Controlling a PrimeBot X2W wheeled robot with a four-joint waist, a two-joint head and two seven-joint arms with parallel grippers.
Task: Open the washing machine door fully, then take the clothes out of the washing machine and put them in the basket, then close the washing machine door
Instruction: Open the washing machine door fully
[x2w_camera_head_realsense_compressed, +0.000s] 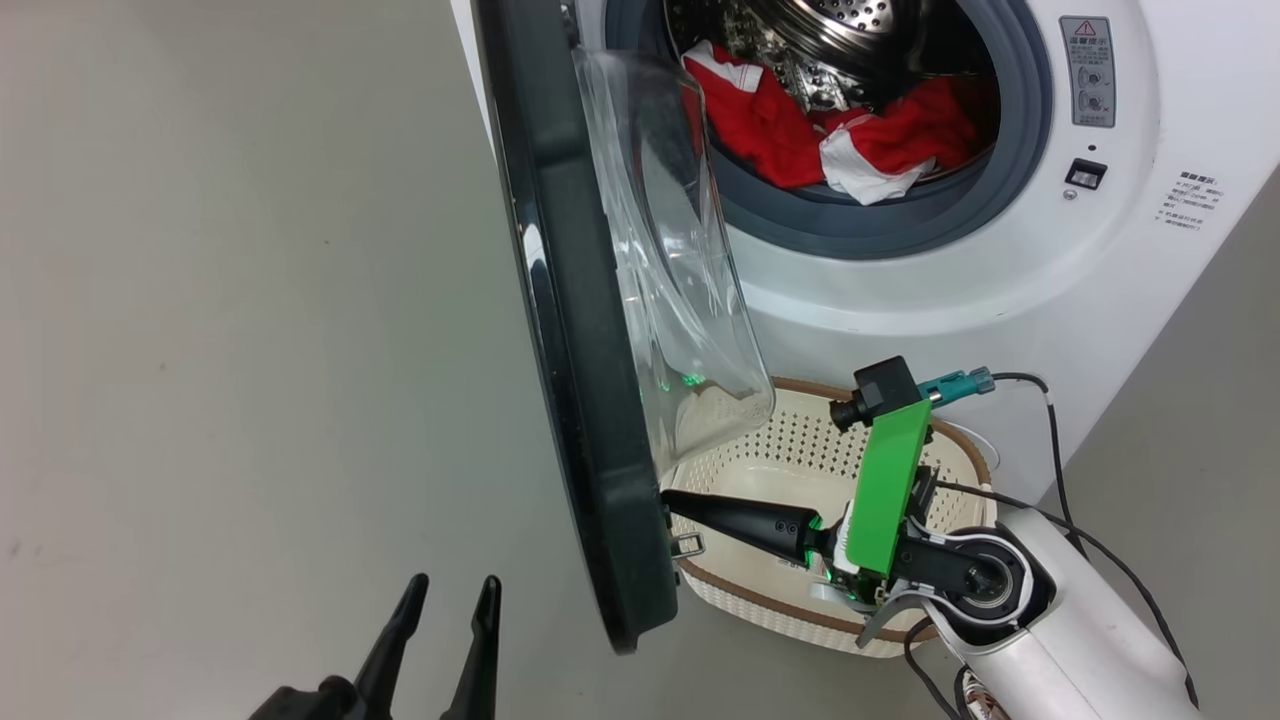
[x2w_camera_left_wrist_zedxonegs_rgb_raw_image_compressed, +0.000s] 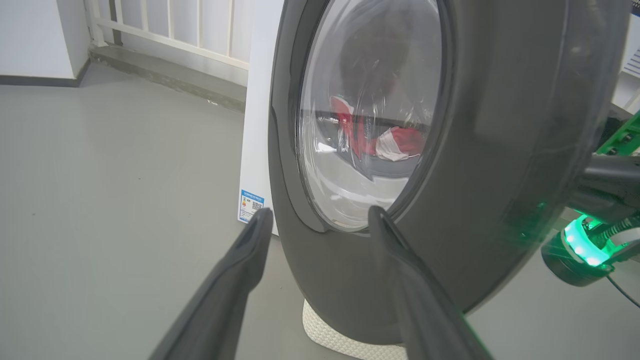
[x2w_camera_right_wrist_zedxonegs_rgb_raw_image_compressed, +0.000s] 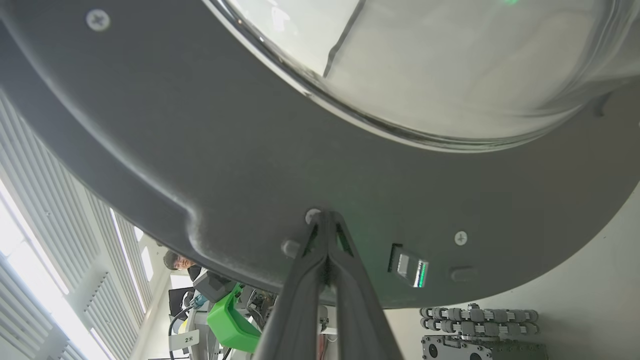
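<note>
WASH DAY: A large round washing machine door (x2w_camera_head_realsense_compressed: 570, 350) with a wide glossy black rim stands swung out from the big white boxy front-loading washing machine (x2w_camera_head_realsense_compressed: 1000, 300). From the robot's head the door is seen almost edge-on, its bulging clear glass bowl window (x2w_camera_head_realsense_compressed: 670, 270) turned toward the open mouth. Bright red clothes (x2w_camera_head_realsense_compressed: 780, 130) with white panels lie heaped at the lower front of the perforated steel drum (x2w_camera_head_realsense_compressed: 850, 30), resting on the grey rubber ring (x2w_camera_head_realsense_compressed: 880, 225).

On the grey floor (x2w_camera_head_realsense_compressed: 250, 350), hard by the foot of the machine, sits the small cream-white perforated plastic basket (x2w_camera_head_realsense_compressed: 770, 455) with its brown woven-look rim. The door's lower edge hangs over the basket's left end.

The right claw (x2w_camera_head_realsense_compressed: 672, 500) is clenched on nothing. It reaches across the basket and sets its dark tips against the inner face of the door's rim near the bottom edge, just beside a metal latch (x2w_camera_right_wrist_zedxonegs_rgb_raw_image_compressed: 410, 265). The left claw (x2w_camera_head_realsense_compressed: 455, 582) is released and spread wide. It hovers low over the floor on the door's outer side, apart from the rim.
</note>
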